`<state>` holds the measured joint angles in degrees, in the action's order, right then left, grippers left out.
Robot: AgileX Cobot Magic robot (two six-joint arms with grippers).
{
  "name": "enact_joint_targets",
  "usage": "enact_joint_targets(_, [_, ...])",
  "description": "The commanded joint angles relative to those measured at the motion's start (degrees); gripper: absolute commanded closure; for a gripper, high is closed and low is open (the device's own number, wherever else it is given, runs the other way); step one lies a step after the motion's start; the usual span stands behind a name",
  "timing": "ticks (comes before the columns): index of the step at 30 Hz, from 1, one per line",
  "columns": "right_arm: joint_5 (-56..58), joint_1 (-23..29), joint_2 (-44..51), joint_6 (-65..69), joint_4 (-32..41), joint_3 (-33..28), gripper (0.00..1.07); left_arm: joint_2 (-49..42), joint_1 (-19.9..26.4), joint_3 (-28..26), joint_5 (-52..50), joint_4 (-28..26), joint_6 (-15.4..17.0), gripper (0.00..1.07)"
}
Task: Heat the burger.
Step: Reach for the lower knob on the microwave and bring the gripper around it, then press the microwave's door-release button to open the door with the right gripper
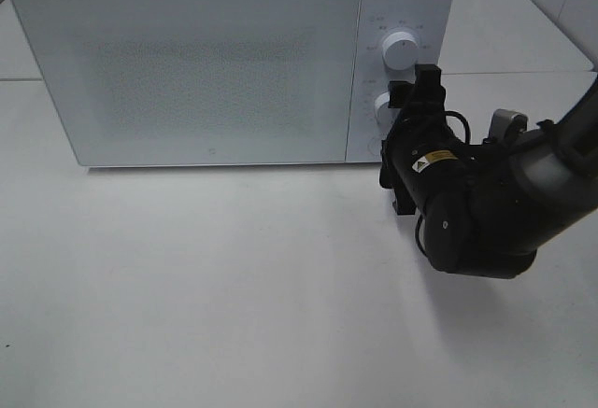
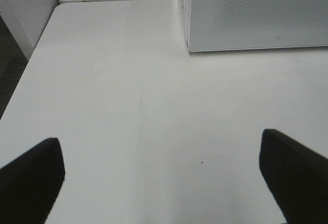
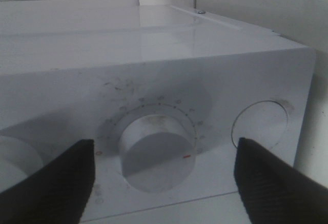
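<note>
White microwave (image 1: 215,63) fills the upper part of the exterior frame, its door (image 1: 187,67) shut – the burger shows in no view. Right gripper (image 3: 164,149) sits at the control panel (image 1: 402,16), right of centre in that frame, its black fingers (image 3: 46,183) spread to either side of the lower knob (image 3: 156,155) – a gap on both sides, touching nothing. Left gripper (image 2: 161,157) hangs over bare white table (image 2: 154,96), jaws wide apart, holding nothing
</note>
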<state>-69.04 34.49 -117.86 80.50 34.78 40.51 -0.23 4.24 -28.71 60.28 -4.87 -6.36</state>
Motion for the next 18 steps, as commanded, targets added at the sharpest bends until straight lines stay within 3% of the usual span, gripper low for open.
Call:
enact_joint_targets(1, [-5.0,-0.3,2.6,-1.7,-4.0,-3.2,0.3,-1.5,0.3,0.1,-0.7,-0.1,-0.1,0.09])
enact_joint_targets(12, [0.8,-0.5,11.1,-8.8,-7.8,-11.1,0.32,-1.5,0.3,0.1,-0.7,-0.1,-0.1,0.09])
enact_joint_targets(15, [9.0,-1.9,15.8,-16.2,-10.8,-12.4,0.32,-1.5,0.3,0.1,-0.7,-0.1,-0.1,0.09])
enact_joint_targets(17, [22.7,-5.3,21.9,-26.6,-17.6,-12.3,0.32,-1.5,0.3,0.1,-0.7,-0.1,-0.1,0.09])
enact_joint_targets(18, [22.7,-5.3,21.9,-26.6,-17.6,-12.3,0.32,-1.5,0.3,0.1,-0.7,-0.1,-0.1,0.09])
